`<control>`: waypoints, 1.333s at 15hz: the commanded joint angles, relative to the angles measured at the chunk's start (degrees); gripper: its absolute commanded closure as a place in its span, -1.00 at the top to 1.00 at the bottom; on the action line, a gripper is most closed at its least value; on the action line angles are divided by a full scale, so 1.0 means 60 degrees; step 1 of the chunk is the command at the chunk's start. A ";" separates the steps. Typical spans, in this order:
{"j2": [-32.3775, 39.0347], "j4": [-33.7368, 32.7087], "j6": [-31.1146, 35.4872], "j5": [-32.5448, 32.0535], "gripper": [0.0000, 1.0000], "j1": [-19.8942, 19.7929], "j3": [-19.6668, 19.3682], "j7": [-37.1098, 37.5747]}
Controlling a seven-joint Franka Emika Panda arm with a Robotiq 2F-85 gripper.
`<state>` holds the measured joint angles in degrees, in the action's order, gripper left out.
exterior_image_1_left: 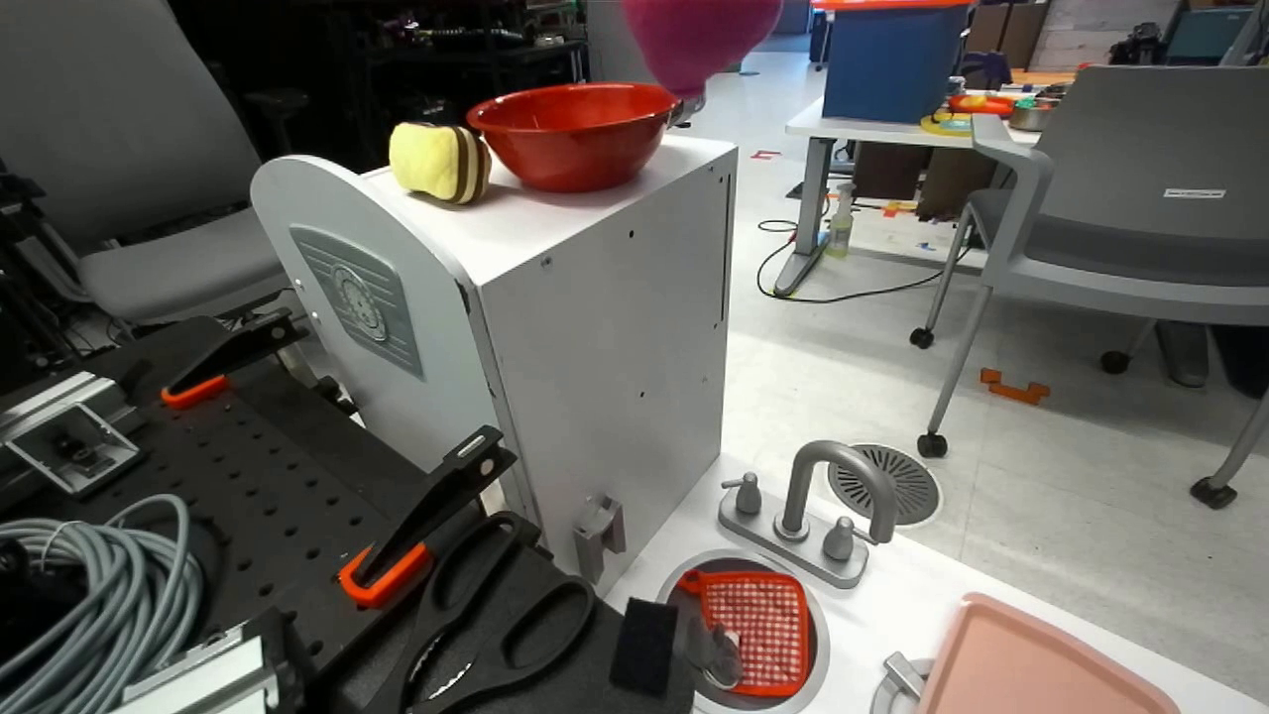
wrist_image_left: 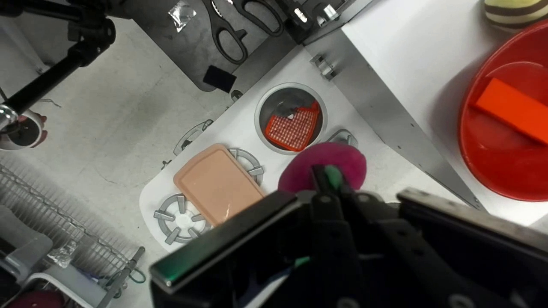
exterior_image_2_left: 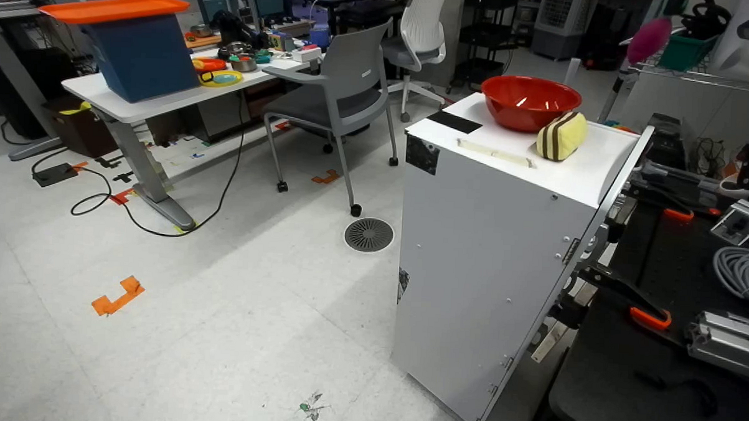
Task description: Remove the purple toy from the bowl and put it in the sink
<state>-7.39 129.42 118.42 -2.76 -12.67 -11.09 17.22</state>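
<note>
My gripper (wrist_image_left: 333, 176) is shut on the green part of the purple toy (wrist_image_left: 297, 167). The toy's magenta body sits beyond the fingertips, over the counter beside the sink in the wrist view. The magenta body appears in both exterior views: cut off by the top edge (exterior_image_1_left: 702, 40), and small, beyond the bowl (exterior_image_2_left: 649, 40). I cannot clearly make out the gripper there. The sink (wrist_image_left: 258, 114) is round with a grey rim and holds a red checkered mat. The red bowl (wrist_image_left: 483, 149) stands on the white cabinet with an orange block inside. The bowl shows in both exterior views (exterior_image_1_left: 585, 154) (exterior_image_2_left: 521, 110).
A yellow-and-brown striped toy (exterior_image_1_left: 436, 164) lies beside the bowl on the tall white cabinet (exterior_image_1_left: 615, 317). A grey faucet (exterior_image_1_left: 843, 476) stands at the sink. A peach tray (wrist_image_left: 220, 184) lies on the burners. Black scissors (wrist_image_left: 227, 34) lie on the dark table next to the counter.
</note>
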 commanded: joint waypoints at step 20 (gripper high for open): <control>0.1083 -0.2285 -0.0942 0.0092 -0.99 -0.0164 -0.0295 -0.0083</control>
<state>-1.62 117.51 113.95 -2.85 -13.75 -12.62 17.28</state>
